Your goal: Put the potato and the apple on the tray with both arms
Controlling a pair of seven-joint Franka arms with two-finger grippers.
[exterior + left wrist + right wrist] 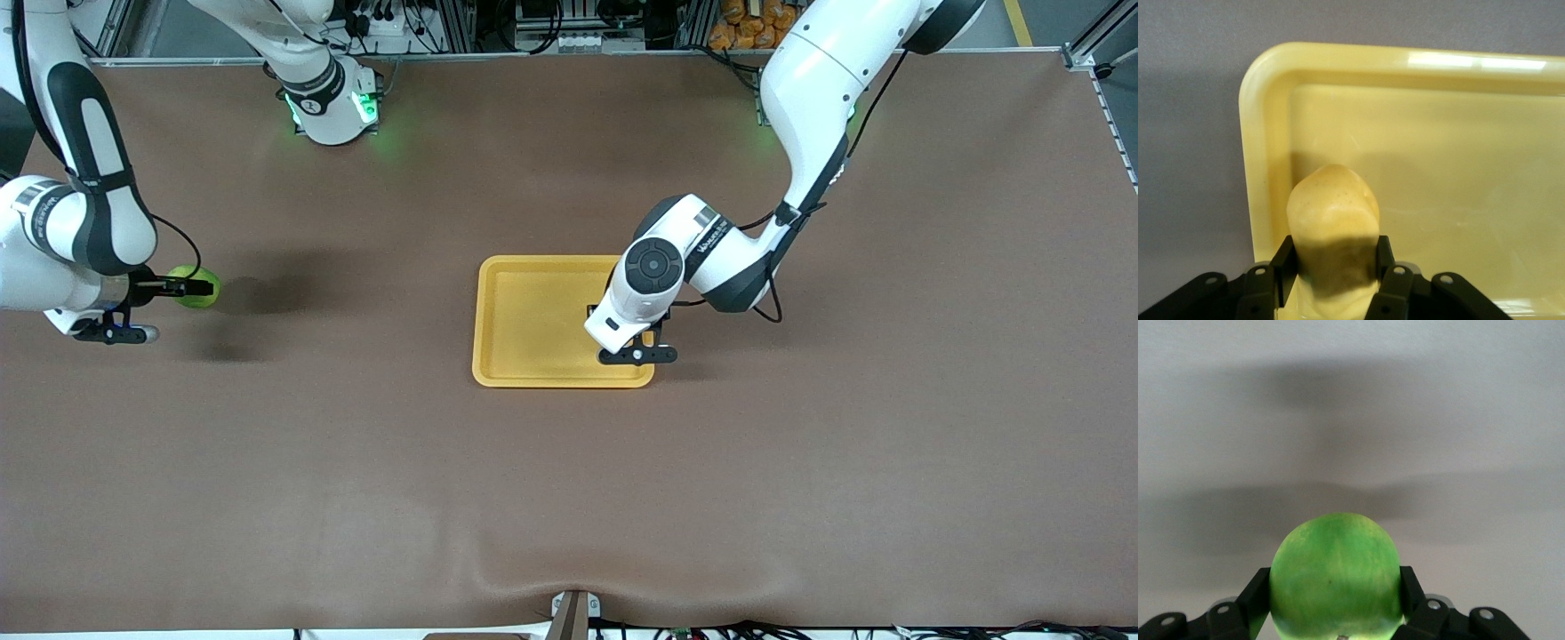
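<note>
My left gripper is over the yellow-orange tray, at its corner nearest the front camera toward the left arm's end. In the left wrist view the gripper is shut on the yellow potato, low over the tray floor; I cannot tell if it touches. In the front view the wrist hides the potato. My right gripper is shut on the green apple over bare table at the right arm's end, well away from the tray. The right wrist view shows the apple between the fingers.
The brown table is bare around the tray. The right arm's green-lit base stands at the table's edge farthest from the front camera. A small bracket sits at the table's nearest edge.
</note>
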